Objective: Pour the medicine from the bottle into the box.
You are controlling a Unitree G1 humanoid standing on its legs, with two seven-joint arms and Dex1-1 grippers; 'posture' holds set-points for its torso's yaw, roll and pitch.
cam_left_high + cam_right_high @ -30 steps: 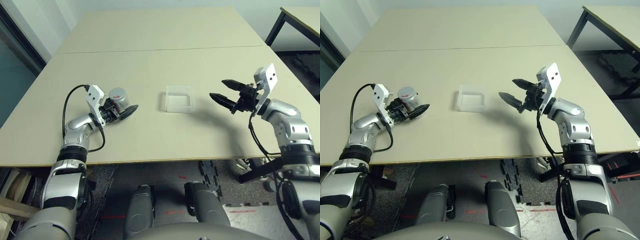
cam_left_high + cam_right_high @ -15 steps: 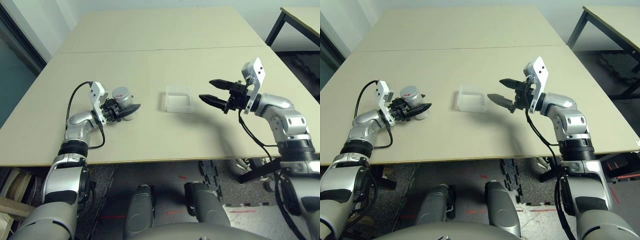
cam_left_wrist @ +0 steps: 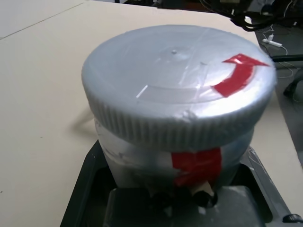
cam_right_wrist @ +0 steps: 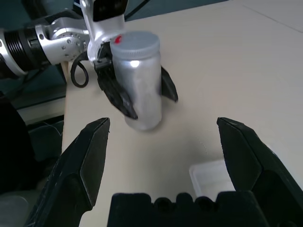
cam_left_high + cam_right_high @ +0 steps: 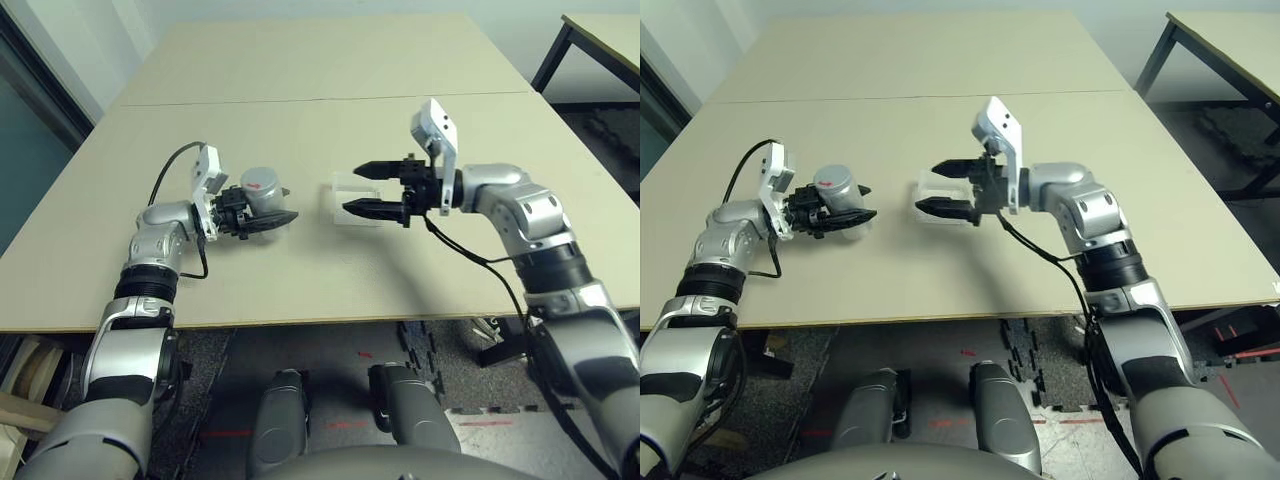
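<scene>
Bottle (image 3: 177, 101), silver-grey and standing upright with its cap on; the left wrist view is revealing a red arrow on the cap. The left gripper (image 5: 272, 217) is clamping its body above the table (image 5: 300, 60). The right gripper (image 5: 368, 190), fingers spread, is hovering over the clear box (image 5: 340, 186), facing the bottle

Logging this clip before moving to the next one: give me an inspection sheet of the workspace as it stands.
Surface: beige table, a seam line across it, bare apart from the job's things.
Job's things: bottle, grey cap on, upright in the left gripper; clear box at mid-table; medicine not visible.
Clutter: nothing seen.
Grippers: left shut on the bottle; right gripper open, over the box, pointing toward the bottle.
Cables: black cables looping along both forearms.
Surroundings: second table at far right; dark floor below.
</scene>
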